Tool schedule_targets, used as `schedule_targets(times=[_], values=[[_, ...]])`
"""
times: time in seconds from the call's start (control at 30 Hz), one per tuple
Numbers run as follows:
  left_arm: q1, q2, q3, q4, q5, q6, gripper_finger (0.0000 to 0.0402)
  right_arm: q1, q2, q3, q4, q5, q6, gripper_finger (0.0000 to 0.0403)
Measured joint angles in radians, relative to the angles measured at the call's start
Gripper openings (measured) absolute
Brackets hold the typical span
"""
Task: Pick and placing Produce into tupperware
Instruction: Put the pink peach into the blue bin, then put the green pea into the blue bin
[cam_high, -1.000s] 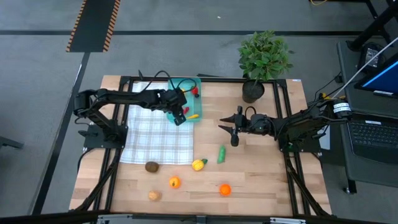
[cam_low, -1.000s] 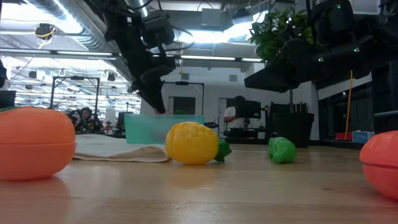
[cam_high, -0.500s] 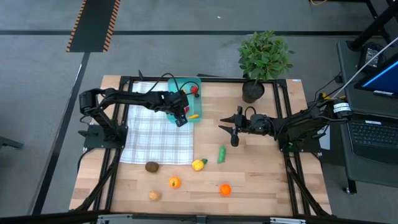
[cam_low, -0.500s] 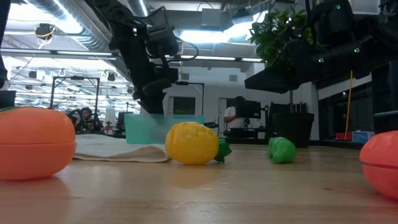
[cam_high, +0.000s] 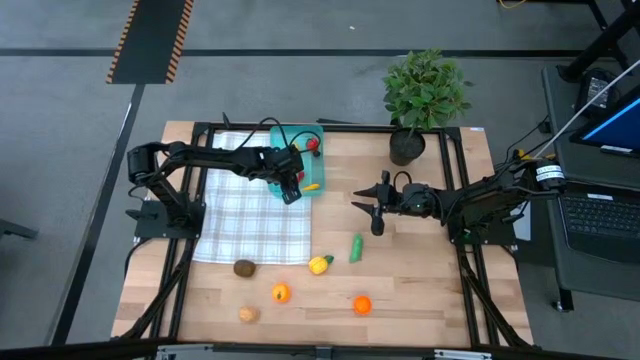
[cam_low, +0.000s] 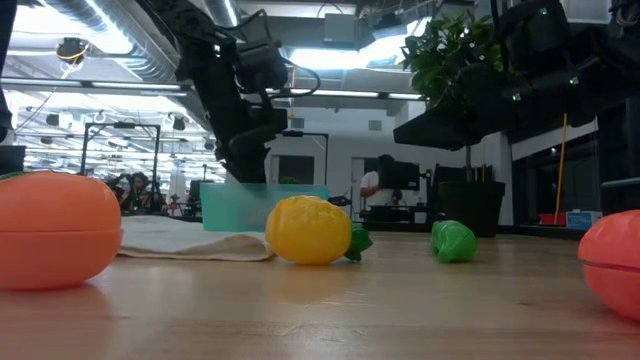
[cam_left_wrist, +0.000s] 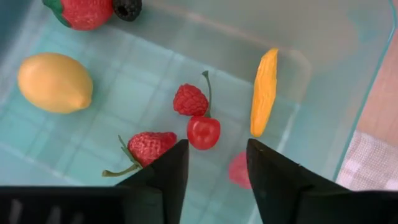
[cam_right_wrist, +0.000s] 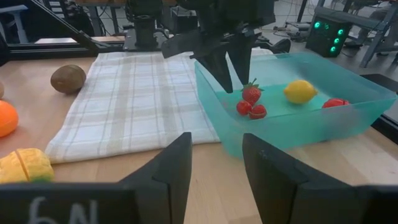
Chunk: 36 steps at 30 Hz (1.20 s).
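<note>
Fingers of the left gripper (cam_left_wrist: 214, 165) stand parted and empty above the tupperware (cam_left_wrist: 323, 124), over a cherry (cam_left_wrist: 203, 132) and strawberry (cam_left_wrist: 149, 147).

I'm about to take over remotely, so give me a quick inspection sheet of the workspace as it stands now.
Surface: wooden table, checked cloth on its left part.
Job's things: teal tupperware on the cloth's far corner, holding lemon, strawberries, raspberry, cherry, yellow strip. Six produce pieces loose on the near table, including green piece.
Clutter: potted plant.
Grippers: left gripper open, empty, above the tupperware; right gripper open, empty, mid-table.
Cables: wires along both arms.
Surroundings: laptop right; person in the background.
</note>
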Motion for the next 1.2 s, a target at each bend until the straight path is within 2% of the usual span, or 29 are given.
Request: schedule_targets(times=[0.13, 0.33, 0.53, 0.6, 0.73, 0.83, 0.97, 1.07, 1.2], values=[[-0.006, -0.003, 0.0, 0.0, 0.0, 0.0, 0.0168, 0.0, 0.0, 0.0, -0.003, -0.003, 0.0, 0.0145], [-0.045, -0.05, -0.002, 0.028, -0.004, 0.001, 0.0163, 0.001, 0.0, 0.0, -0.012, -0.004, -0.002, 0.0145], [-0.16, -0.124, -0.069, 0.268, 0.0, 0.053, 0.0147, 0.001, 0.0, 0.0, -0.017, -0.005, -0.003, 0.0145], [-0.196, -0.162, -0.103, 0.292, -0.001, 0.054, 0.0142, 0.001, 0.0, 0.0, -0.018, -0.005, -0.003, 0.0145], [-0.282, -0.244, -0.167, 0.35, -0.088, 0.026, 0.0135, 0.001, 0.0, 0.001, -0.009, -0.022, -0.004, 0.0145], [-0.359, -0.314, -0.229, 0.41, -0.16, 0.019, 0.013, 0.014, 0.0, 0.007, -0.032, -0.119, -0.037, 0.0145], [-0.458, -0.407, -0.319, 0.495, -0.268, -0.025, 0.0124, 0.077, 0.0, 0.077, -0.189, -0.173, -0.121, 0.0145], [-0.531, -0.463, -0.386, 0.561, -0.334, -0.058, 0.012, 0.124, 0.0, 0.167, -0.398, -0.171, -0.164, 0.0145], [-0.614, -0.509, -0.462, 0.616, -0.405, -0.113, 0.0115, 0.18, 0.001, 0.302, -0.671, -0.1, -0.164, 0.0145]])
